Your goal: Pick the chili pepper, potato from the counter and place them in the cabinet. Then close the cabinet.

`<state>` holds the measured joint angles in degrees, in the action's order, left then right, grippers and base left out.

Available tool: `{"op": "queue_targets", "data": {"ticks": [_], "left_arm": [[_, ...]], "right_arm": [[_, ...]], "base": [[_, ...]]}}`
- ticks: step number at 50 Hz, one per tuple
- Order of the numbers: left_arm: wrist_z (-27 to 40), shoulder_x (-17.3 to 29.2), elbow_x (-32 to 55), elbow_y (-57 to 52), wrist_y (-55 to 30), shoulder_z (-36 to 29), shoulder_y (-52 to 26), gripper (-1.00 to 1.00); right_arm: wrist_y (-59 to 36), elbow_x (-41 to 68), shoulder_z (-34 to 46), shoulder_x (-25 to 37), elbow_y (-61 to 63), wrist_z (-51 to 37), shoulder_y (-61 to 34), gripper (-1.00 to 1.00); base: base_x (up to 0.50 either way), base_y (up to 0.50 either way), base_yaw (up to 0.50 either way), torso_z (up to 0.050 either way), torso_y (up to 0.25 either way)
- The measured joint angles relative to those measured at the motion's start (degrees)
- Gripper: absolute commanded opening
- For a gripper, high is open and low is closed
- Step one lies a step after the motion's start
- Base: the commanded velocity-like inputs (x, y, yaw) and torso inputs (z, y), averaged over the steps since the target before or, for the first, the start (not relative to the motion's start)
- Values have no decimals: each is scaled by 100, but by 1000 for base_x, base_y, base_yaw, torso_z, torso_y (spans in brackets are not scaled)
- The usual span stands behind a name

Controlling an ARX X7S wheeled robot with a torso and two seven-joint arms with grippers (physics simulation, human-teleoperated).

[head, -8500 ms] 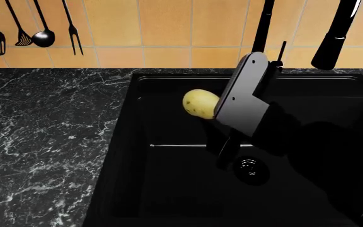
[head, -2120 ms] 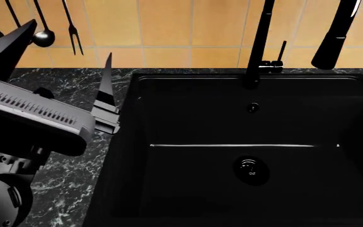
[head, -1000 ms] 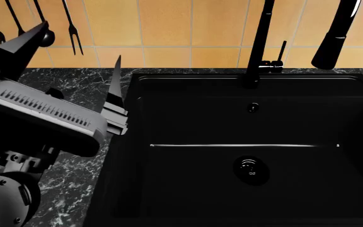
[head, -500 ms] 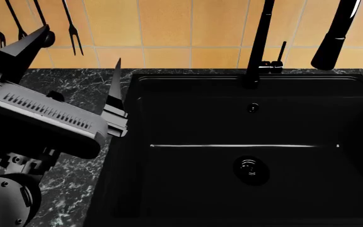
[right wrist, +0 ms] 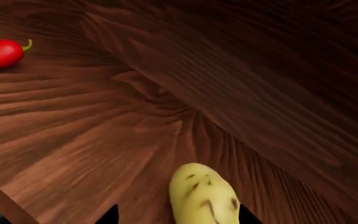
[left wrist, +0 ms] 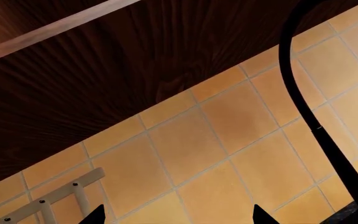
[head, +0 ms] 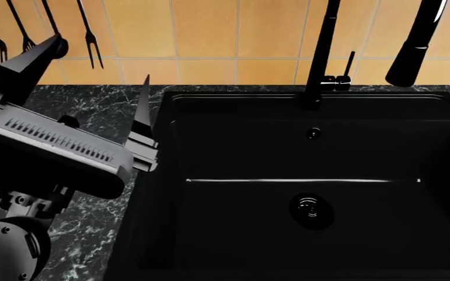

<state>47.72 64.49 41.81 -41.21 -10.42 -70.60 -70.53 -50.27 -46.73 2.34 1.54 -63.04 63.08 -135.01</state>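
In the right wrist view I look into the brown wooden cabinet (right wrist: 104,140). The pale-yellow potato (right wrist: 203,196) lies on its shelf between the fingers of my right gripper (right wrist: 177,215). The jaws stand open, with a clear gap on one side of the potato. The red chili pepper (right wrist: 2,53) rests further in on the same shelf. My left gripper (head: 96,61) is raised over the marble counter (head: 92,234) left of the sink, open and empty. Its wrist view shows its tips (left wrist: 177,217) facing the tiled wall and the cabinet underside (left wrist: 104,60). The right gripper is outside the head view.
A black sink basin (head: 311,175) fills the middle and right of the head view, with a tall black faucet (head: 319,52) behind it. Utensils, among them a fork (head: 91,41), hang on the orange tiled wall behind the left arm.
The right gripper, seen earlier holding the potato over the sink, has left the head view. The left arm came in at the left and crept slightly down and right.
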Motion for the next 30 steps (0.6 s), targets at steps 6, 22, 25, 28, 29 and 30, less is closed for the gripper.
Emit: {"op": "queue_targets", "data": {"ticks": [6, 22, 25, 28, 29, 30], "left_arm": [[-3, -10, 8, -8, -18, 6, -3, 100], [-1, -10, 12, -8, -14, 27, 17, 100], [-2, -11, 7, -1, -4, 31, 25, 100], [-1, -11, 3, 5, 4, 34, 33, 100], [0, -11, 1, 7, 7, 35, 36, 100], [1, -11, 0, 9, 10, 36, 39, 100]], "right_arm": [[6, -98, -28, -10, 21, 77, 0, 100], [-38, -375, -92, -27, 109, 333, 0, 100], [-62, -433, -68, -9, 151, 385, 1, 100], [-40, -464, -27, 24, 242, 402, 3, 100], [-25, -463, -17, 34, 281, 404, 4, 100], [-6, -457, -9, 44, 325, 408, 4, 100]], "base": [[0, 0, -1, 0, -4], [0, -1, -1, 0, -3], [0, 0, 0, 0, -3], [0, 0, 0, 0, 0], [0, 0, 0, 0, 0], [0, 0, 0, 0, 0]]}}
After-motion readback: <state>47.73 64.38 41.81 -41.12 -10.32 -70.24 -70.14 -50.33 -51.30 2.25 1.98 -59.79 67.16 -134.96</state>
